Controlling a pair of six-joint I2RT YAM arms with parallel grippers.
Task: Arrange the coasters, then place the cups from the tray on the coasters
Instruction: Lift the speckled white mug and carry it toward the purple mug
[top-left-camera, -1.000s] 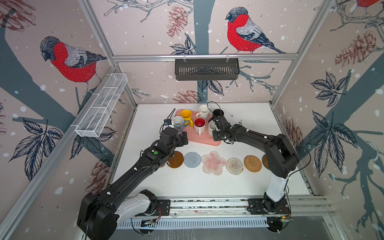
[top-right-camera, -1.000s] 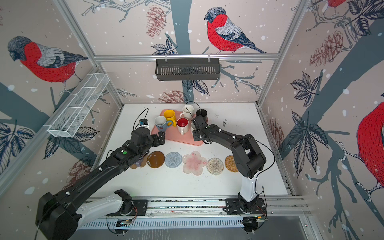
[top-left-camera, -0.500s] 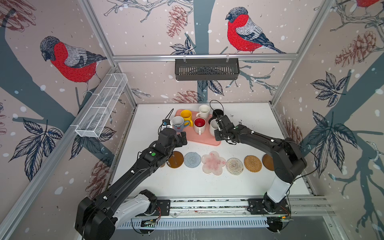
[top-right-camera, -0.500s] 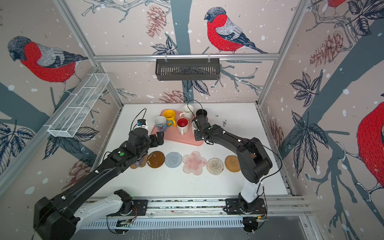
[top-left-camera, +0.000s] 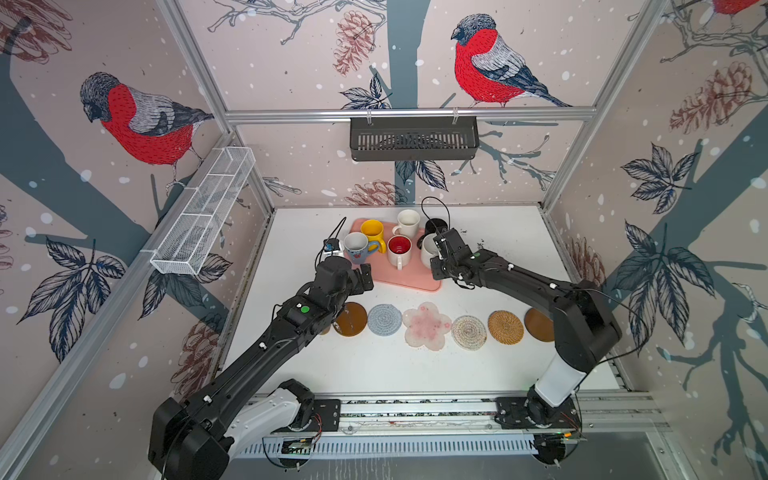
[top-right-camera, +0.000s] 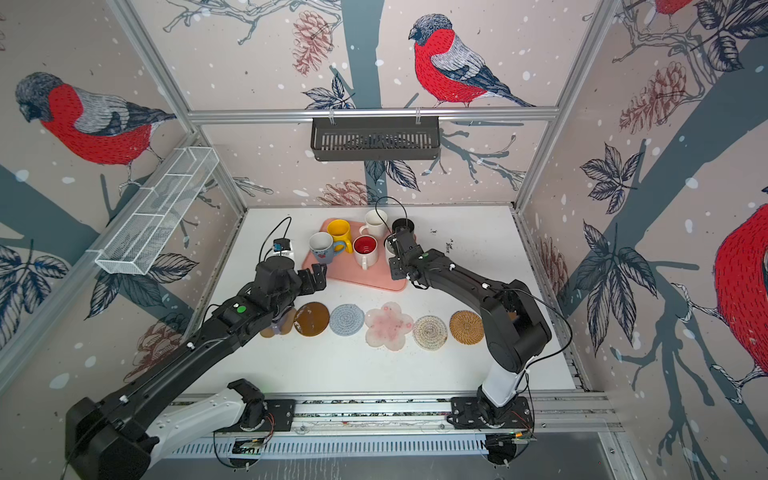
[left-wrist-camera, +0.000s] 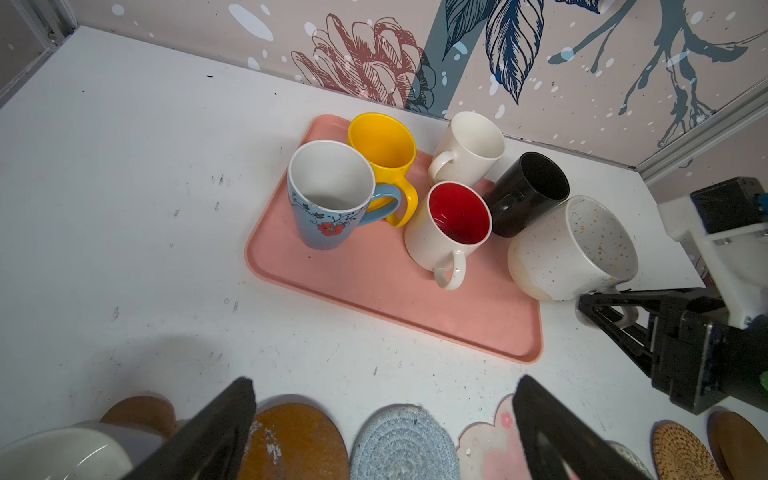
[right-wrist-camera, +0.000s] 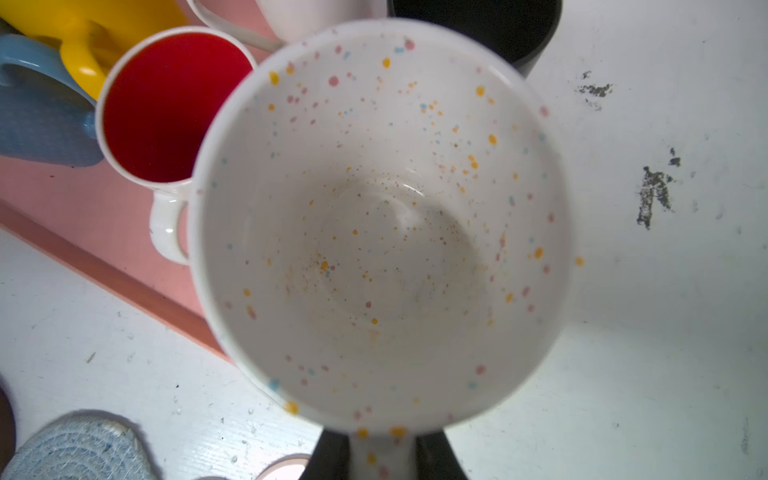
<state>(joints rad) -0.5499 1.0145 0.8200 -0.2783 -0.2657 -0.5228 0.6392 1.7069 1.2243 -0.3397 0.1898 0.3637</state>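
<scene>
The pink tray (top-left-camera: 411, 280) at the back of the table holds several cups: blue-handled (top-left-camera: 356, 247), yellow (top-left-camera: 372, 232), red-inside (top-left-camera: 399, 249), plain white (top-left-camera: 407, 221) and black (top-left-camera: 435, 226). My right gripper (right-wrist-camera: 382, 453) is shut on the handle of the speckled white cup (left-wrist-camera: 573, 249), which tilts at the tray's right edge. My left gripper (left-wrist-camera: 384, 382) stands open with nothing in it, above the row of coasters: brown (top-left-camera: 350, 319), grey-blue crochet (top-left-camera: 385, 319), flower (top-left-camera: 427, 326), cream rope (top-left-camera: 469, 332), rattan (top-left-camera: 505, 327), brown (top-left-camera: 538, 325). A lavender cup (left-wrist-camera: 62, 453) rests on the tan coaster (left-wrist-camera: 141, 411).
A black slotted basket (top-left-camera: 413, 139) hangs on the back wall and a white wire basket (top-left-camera: 203, 212) on the left wall. Dark scuff marks (right-wrist-camera: 652, 195) spot the table right of the tray. The right arm's elbow (top-left-camera: 582, 320) covers part of the far-right coaster.
The right arm's elbow has swung out to the right while its gripper keeps the speckled cup at the tray's right edge. The left gripper has barely shifted.
</scene>
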